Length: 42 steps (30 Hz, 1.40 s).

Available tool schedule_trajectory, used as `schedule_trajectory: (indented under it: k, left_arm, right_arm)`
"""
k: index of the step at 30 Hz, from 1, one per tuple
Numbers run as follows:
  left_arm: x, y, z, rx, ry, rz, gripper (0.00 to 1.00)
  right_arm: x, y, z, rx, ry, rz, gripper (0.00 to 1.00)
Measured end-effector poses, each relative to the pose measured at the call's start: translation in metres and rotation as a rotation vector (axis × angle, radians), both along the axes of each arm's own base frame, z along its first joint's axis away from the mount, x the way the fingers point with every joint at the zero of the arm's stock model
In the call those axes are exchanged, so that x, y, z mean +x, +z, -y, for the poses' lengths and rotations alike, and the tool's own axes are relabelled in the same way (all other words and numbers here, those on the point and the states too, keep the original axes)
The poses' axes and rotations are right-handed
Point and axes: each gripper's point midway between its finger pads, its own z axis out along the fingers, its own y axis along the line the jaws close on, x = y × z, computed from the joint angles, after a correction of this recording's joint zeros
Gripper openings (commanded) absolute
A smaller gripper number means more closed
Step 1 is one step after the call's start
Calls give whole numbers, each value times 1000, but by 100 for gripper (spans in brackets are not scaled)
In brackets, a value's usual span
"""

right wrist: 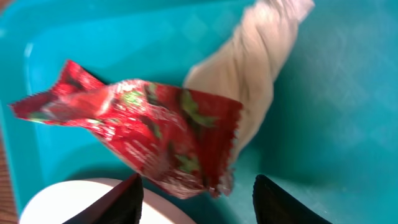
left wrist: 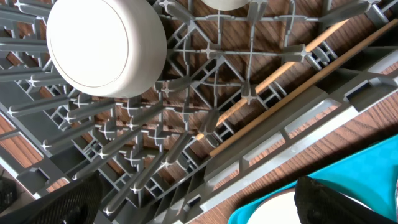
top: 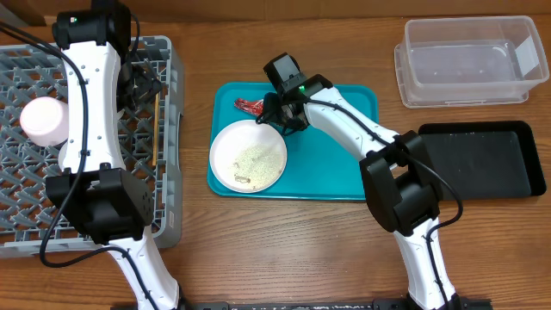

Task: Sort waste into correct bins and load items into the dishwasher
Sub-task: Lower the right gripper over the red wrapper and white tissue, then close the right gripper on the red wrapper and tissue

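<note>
Right gripper (right wrist: 198, 190) fingers spread astride a crumpled red white-ended wrapper (right wrist: 146, 127), far left on the teal plastic tray (right wrist: 336, 112); left gripper (left wrist: 196, 196) fingers wide apart over the grey lattice dish rack (left wrist: 283, 134).

Overhead: dish rack (top: 168, 172) cut off at left edge, its middle hidden under left arm (top: 86, 112). red wrapper (top: 248, 106) partly hidden by right gripper (top: 278, 116), and blurred in right wrist view. white plate (right wrist: 68, 202) cut off at bottom edge there. small cup (left wrist: 227, 3) clipped by top edge in left wrist view.
</note>
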Motion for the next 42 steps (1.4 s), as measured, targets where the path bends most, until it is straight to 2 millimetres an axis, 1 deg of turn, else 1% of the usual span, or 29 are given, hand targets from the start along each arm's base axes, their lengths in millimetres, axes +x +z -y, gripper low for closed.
schedule_trajectory:
  k: [2,4,6,9,11,13,18,21,23,24,26,32,37,38,39,40,41,42]
  left_arm:
    - [0,0,0,0,0,0,100]
    - [0,0,0,0,0,0,100]
    - [0,0,0,0,0,0,100]
    - [0,0,0,0,0,0,100]
    - [0,0,0,0,0,0,100]
    - [0,0,0,0,0,0,100]
    - [0,0,0,0,0,0,100]
    - [0,0,0,0,0,0,100]
    - [0,0,0,0,0,0,100]
    - [0,0,0,0,0,0,100]
    - [0,0,0,0,0,0,100]
    - [0,0,0,0,0,0,100]
    - [0,0,0,0,0,0,100]
    - [0,0,0,0,0,0,100]
    - [0,0,0,0,0,0,100]
    - [0,0,0,0,0,0,100]
    - [0,0,0,0,0,0,100]
    - [0,0,0,0,0,0,100]
  right_arm:
    - [-2,-3,1,-5,-1,-7,49]
    - [-3,-5,2,-7,-2,-11,45]
    - [-3,-5,2,-6,-3,-12,43]
    - [-3,-5,2,-4,-9,-14,35]
    - [-3,-5,2,-2,-16,-16,34]
    - [-3,-5,2,-1,-20,-18,30]
    - [-5,-6,3,-4,-24,-24,17]
    - [-7,-7,5,-12,-24,-36,13]
    - [-10,-7,6,-18,-22,-45,6]
    - [-11,-7,7,-22,-22,-52,4]
    - [-12,-6,8,-28,-25,-62,4]
    - [-13,8,8,-37,-25,-76,4]
    - [-14,15,9,-41,-25,-82,4]
    - [-13,16,8,-40,-25,-81,12]
    - [-13,17,8,-38,-27,-80,25]
    - [-12,18,8,-34,-33,-78,45]
    - [-12,19,7,-33,-29,-74,73]
    - [-10,21,7,-29,-28,-66,93]
